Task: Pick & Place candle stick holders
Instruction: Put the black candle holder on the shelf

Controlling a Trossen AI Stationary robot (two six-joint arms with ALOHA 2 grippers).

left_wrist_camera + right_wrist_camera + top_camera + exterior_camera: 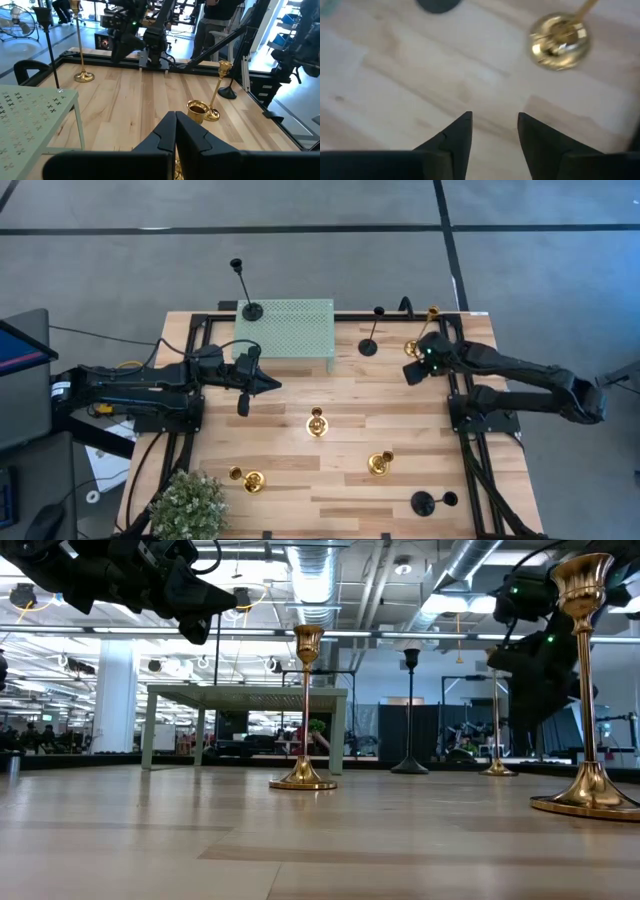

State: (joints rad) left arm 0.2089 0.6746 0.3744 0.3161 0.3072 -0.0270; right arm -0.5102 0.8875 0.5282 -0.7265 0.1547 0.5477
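A black candle stick holder [252, 310] stands by its round base on the green perforated stand [300, 330]. Another black holder [368, 347] and a tall gold one [412, 348] stand on the table's far right. More gold holders [316, 423] [380, 464] [250, 480] and a black one [422, 502] stand nearer. My right gripper [412, 372] [495, 130] hangs open, pointing down at bare wood just near of the tall gold holder's base [559, 41]. My left gripper [270, 385] [176, 127] waits shut, level, in front of the stand.
A potted plant [190, 505] sits at the near left corner. A black frame rail [460, 410] runs along the table's right side. Bare wood lies between the stand and the middle gold holder [303, 775]. A person [215, 20] stands beyond the table.
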